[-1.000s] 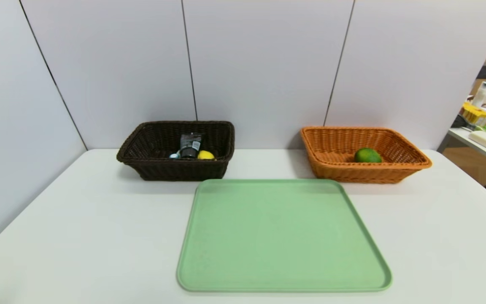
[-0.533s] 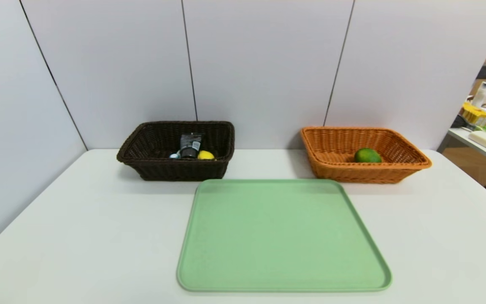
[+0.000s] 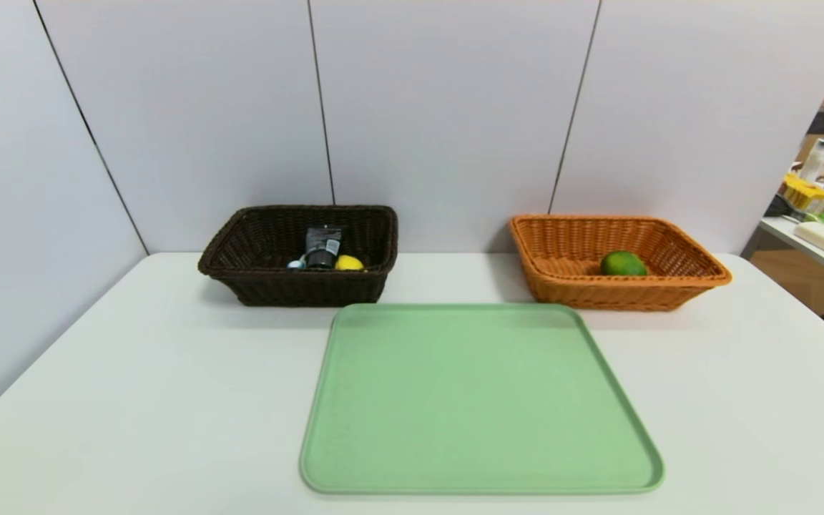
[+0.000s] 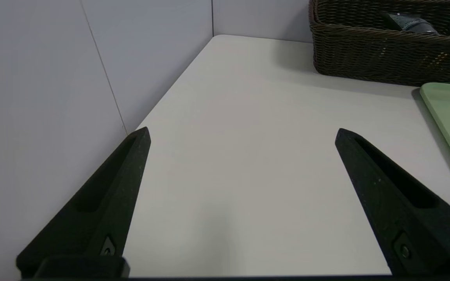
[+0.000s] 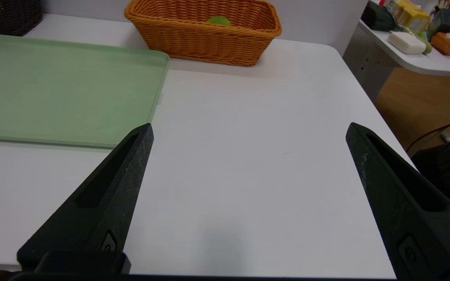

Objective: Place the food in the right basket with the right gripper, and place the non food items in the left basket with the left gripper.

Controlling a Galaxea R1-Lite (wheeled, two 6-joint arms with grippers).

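Observation:
The green lime-like food (image 3: 623, 263) lies inside the orange right basket (image 3: 698, 275) at the back right of the table. The dark brown left basket (image 3: 240, 275) at the back left holds the black squeeze tube (image 3: 322, 247) and the yellow duck toy (image 3: 348, 263). Neither arm shows in the head view. My left gripper (image 4: 242, 132) hangs open over bare table near the left wall, well short of the left basket (image 4: 369, 54). My right gripper (image 5: 248, 130) is open over bare table beside the tray, with the right basket (image 5: 209, 43) and the food (image 5: 219, 20) far ahead.
A pale green tray (image 3: 480, 400) with nothing on it lies in the middle of the white table (image 3: 133, 400). Grey partition walls close off the back and left. A cluttered side table (image 3: 823, 243) stands off the right edge.

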